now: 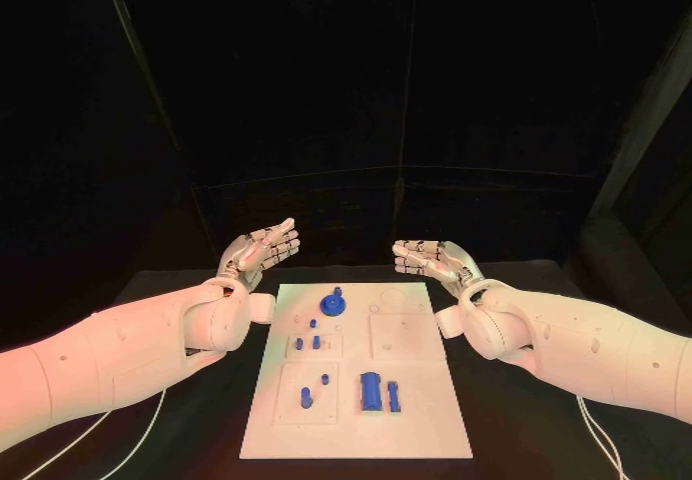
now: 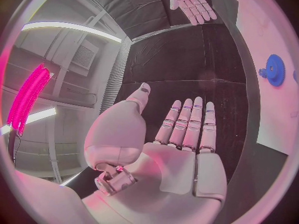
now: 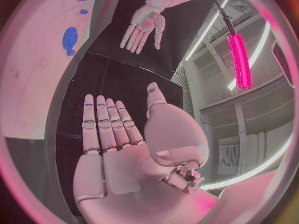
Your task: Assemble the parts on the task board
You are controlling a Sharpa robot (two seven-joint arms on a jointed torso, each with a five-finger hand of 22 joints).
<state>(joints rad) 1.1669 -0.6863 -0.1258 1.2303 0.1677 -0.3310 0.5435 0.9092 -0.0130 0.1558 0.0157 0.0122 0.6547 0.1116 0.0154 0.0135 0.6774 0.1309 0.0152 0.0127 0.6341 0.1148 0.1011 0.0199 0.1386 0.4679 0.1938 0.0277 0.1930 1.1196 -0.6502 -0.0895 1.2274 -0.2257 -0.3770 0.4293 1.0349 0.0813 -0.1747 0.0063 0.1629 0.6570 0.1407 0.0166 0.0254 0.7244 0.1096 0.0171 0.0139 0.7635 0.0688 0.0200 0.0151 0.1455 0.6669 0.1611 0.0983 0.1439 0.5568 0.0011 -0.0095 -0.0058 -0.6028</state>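
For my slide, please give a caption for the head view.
Both open hands, left hand and right hand, hover beyond the task board with blue parts.

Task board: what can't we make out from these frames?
- Task board, head view: sockets too faint to tell from plain surface.
- Small blue parts, head view: too small to tell shapes.
- Blue gear, left wrist view: board cut off by circle rim.
- Left hand, right hand: open, hide nothing.

Lab: black-curtained booth (image 1: pixel 433 120), ceiling striplights (image 3: pixel 239 59)
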